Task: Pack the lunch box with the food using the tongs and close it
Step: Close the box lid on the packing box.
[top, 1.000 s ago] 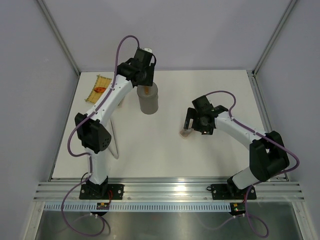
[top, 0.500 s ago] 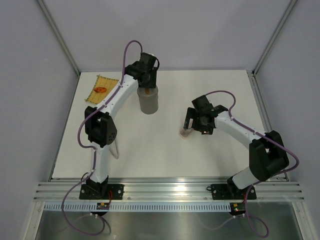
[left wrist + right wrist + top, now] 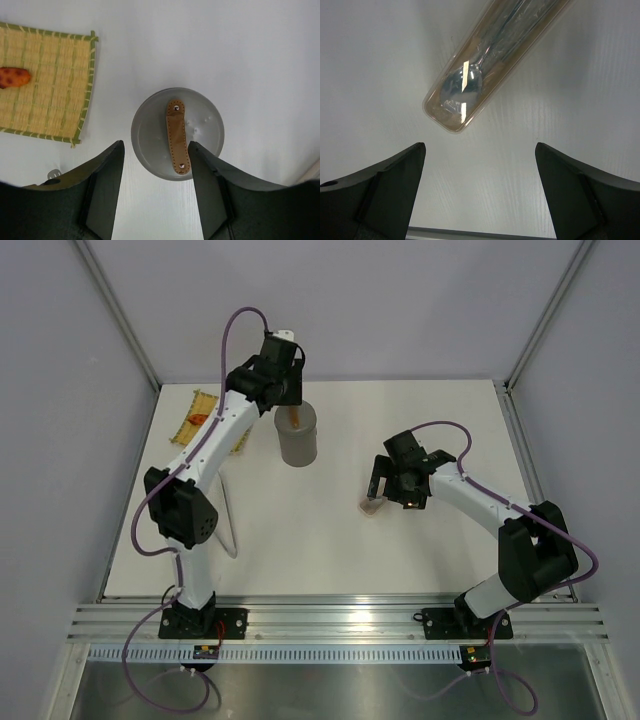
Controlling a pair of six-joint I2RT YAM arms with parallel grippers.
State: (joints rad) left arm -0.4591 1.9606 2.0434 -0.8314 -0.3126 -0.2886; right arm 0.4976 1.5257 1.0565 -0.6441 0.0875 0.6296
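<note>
The grey lunch box (image 3: 298, 440) stands upright at the back of the table, a round grey lid with a brown strap handle (image 3: 177, 135) lying on top of it. My left gripper (image 3: 156, 187) (image 3: 286, 398) hovers part open above the lid, with nothing between its fingers. One orange-red piece of food (image 3: 14, 77) (image 3: 200, 418) lies on the yellow woven mat (image 3: 50, 85). The silver tongs (image 3: 229, 520) lie on the table beside the left arm. My right gripper (image 3: 480, 175) (image 3: 380, 483) stands wide open and empty over bare table.
A pale oblong cutlery case (image 3: 490, 60) (image 3: 372, 506) with a spoon inside lies just ahead of the right gripper's fingers. The mat (image 3: 205, 412) sits at the back left corner. Grey walls and metal rails frame the table.
The left arm's elbow swung right and then back left, while its gripper stayed over the lunch box and shifted slightly left. The right arm has not moved.
</note>
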